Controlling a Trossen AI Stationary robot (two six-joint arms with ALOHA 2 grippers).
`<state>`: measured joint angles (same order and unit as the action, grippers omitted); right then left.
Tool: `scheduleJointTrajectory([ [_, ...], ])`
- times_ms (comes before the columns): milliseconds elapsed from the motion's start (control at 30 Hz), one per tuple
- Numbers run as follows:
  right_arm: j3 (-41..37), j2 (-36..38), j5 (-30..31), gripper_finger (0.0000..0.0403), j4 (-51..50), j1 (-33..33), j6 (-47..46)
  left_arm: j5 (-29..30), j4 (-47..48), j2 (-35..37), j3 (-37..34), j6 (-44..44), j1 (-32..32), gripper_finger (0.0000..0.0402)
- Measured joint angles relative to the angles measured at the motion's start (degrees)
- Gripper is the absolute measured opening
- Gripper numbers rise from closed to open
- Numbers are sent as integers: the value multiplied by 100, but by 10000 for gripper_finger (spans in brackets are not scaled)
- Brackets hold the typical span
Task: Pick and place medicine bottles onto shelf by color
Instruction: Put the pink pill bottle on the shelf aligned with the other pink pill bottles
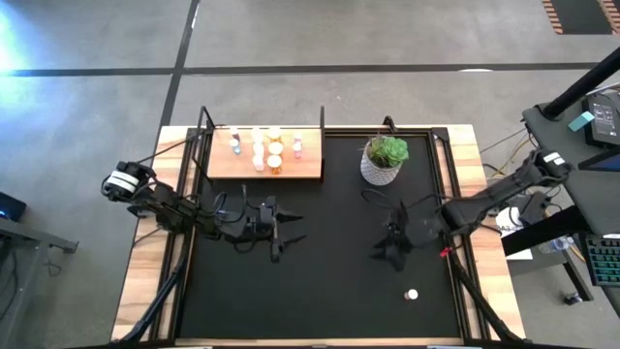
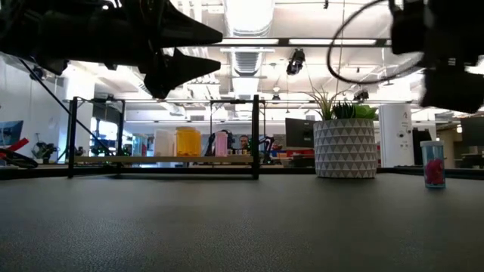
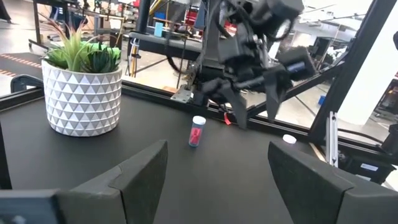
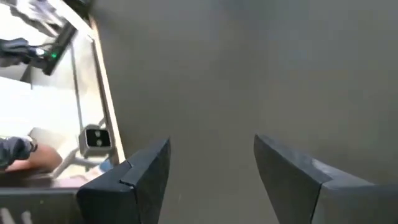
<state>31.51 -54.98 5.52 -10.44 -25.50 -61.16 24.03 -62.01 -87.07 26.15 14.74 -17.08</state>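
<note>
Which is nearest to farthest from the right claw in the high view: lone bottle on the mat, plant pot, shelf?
From the right claw:
1. Lone bottle, white cap, on the black mat toward the near edge.
2. Plant pot, toward the far edge; only slightly farther, so this ranking is a close call.
3. Shelf, far-left, clearly farthest.

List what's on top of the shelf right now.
The shelf holds a cluster of small bottles, white, orange and pinkish, across its left, middle and right. The exact count is unclear because they overlap. Only its very ends are bare.
</note>
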Motion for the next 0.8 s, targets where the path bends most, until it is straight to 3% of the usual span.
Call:
scheduleJointTrajectory([
  [267,80,-338,12,221,-390,-946,-1739,0,1,0,-18,13,-30,263],
  [433,765,-718,214,221,-1148,-1391,-2176,0,1,0,-22,13,-48,263],
  [667,2345,-1772,189,221,-3382,-1871,-2794,0,1,0,-24,11,-57,263],
  [800,3082,-2485,-164,221,-4899,-2057,-3380,0,0,0,-26,96,-57,263],
])
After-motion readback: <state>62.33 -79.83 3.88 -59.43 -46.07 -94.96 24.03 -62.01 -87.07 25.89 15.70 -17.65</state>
